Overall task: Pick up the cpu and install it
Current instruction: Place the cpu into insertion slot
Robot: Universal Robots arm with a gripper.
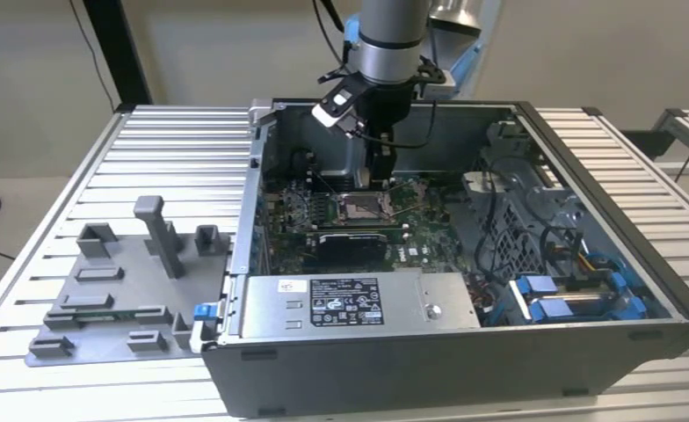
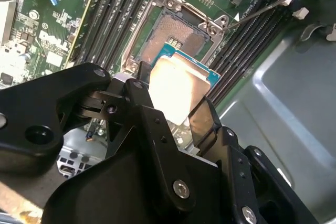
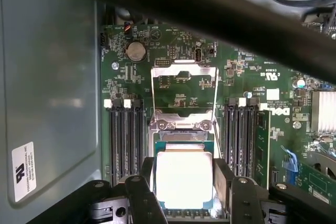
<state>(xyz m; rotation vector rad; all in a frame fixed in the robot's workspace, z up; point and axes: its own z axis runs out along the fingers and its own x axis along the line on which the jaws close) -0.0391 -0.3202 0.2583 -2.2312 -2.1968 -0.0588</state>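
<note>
gripper (image 2: 171, 100) pinching cpu (image 3: 184, 177) by two opposite edges | cpu held flat, close over open socket (image 2: 176, 32) in case (image 1: 438, 369) | likely light, stiff, slick-topped, fragile underneath: grip edges only

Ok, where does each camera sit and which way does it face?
Exterior view: off the arm, looking down into the open computer case; the arm shows.
Second wrist view: on the wrist, looking past the gripper at the socket.
First wrist view: on the wrist, facing the motherboard across the gripper.
Shared: both wrist views show the cpu gripped over the socket.
</note>
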